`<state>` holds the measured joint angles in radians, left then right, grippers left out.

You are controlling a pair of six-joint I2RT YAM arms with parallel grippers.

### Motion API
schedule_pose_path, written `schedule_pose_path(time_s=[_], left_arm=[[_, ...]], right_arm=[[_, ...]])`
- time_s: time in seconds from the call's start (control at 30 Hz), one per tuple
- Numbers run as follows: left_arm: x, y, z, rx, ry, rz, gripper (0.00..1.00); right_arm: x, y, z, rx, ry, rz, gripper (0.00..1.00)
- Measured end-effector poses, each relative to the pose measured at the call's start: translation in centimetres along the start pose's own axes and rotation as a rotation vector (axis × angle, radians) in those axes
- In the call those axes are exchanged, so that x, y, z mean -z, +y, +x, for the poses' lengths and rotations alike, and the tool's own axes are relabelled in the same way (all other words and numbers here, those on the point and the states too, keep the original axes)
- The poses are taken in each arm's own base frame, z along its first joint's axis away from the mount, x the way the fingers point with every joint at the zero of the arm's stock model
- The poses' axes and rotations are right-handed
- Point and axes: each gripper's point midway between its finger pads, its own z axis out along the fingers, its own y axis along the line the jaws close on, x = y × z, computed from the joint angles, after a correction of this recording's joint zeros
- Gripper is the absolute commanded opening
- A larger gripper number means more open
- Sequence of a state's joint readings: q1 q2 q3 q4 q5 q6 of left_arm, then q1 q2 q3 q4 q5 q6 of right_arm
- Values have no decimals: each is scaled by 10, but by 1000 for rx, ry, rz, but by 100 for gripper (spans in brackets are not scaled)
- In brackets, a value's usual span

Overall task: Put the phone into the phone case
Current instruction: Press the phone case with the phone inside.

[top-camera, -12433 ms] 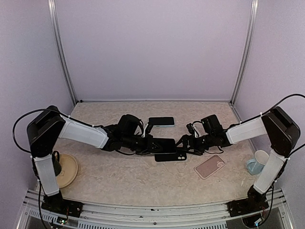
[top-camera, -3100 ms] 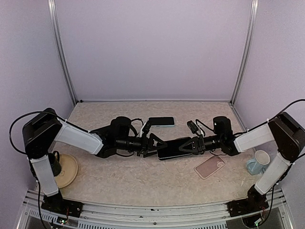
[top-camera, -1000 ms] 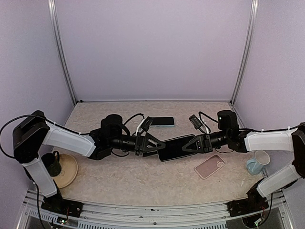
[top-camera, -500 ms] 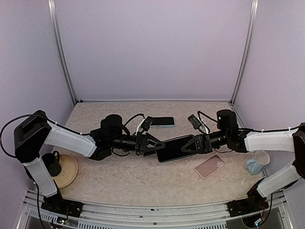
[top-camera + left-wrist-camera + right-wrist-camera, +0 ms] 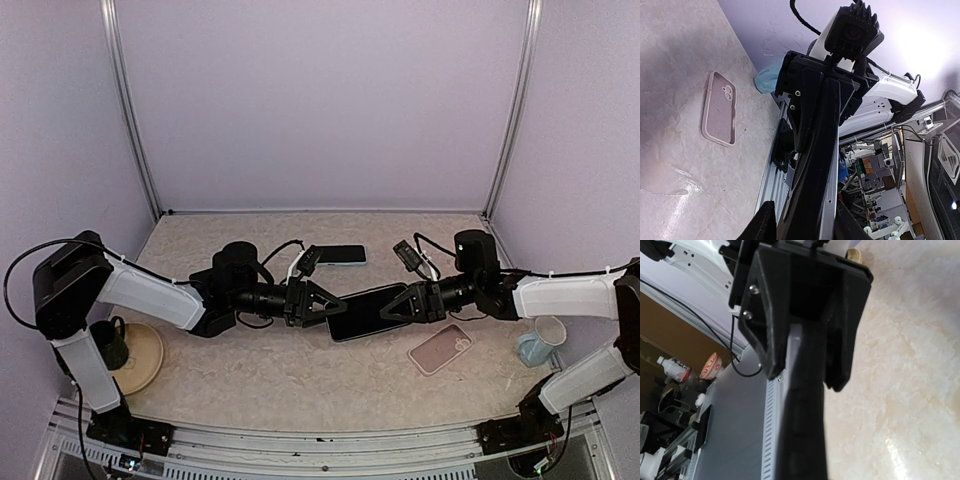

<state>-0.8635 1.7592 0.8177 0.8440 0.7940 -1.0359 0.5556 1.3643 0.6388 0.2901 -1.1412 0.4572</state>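
The table (image 5: 250, 385) fills the floor of a lavender-walled booth, closed in at the back and both sides, with a metal rail along the near edge; the widest bare stretch lies in front of the grippers, between the two bases, and a narrower strip runs along the back wall; the left arm (image 5: 150, 290) and right arm (image 5: 560, 295) reach inward and meet at mid-table; a beige plate (image 5: 150, 352) sits by the left edge, with a dark mug (image 5: 108, 345) at its left side; the black phone (image 5: 362, 311) hangs tilted in the air between the arms, above the surface; the right gripper (image 5: 388, 306) is clamped on its right end; the left gripper (image 5: 325, 303) has its fingers (image 5: 764, 226) flanking the left end, one on each face, but whether they press it I cannot tell; the pink phone case (image 5: 440, 349) lies flat near the phone's right end, apart from it; a second phone (image 5: 338, 254) lies flat towards the back; a pale mug (image 5: 543, 340) stands at the right edge.
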Motion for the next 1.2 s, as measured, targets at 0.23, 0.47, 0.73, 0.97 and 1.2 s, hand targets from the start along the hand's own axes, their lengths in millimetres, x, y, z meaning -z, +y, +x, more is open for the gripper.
schedule_pose_path(time_s=[0.23,0.47,0.73,0.97,1.2], left_arm=[[0,0,0,-3,0,0,30],[0,-1,0,-19,1,4,27],[0,-1,1,-34,1,5,21],[0,4,1,-55,0,-15,11],[1,9,0,-84,-9,-45,10]], right_arm=[[0,0,0,0,-1,0,6],[0,0,0,-7,0,0,6],[0,0,0,-10,0,1,6],[-1,-4,2,-30,5,5,6],[-2,-7,3,-37,5,14,5]])
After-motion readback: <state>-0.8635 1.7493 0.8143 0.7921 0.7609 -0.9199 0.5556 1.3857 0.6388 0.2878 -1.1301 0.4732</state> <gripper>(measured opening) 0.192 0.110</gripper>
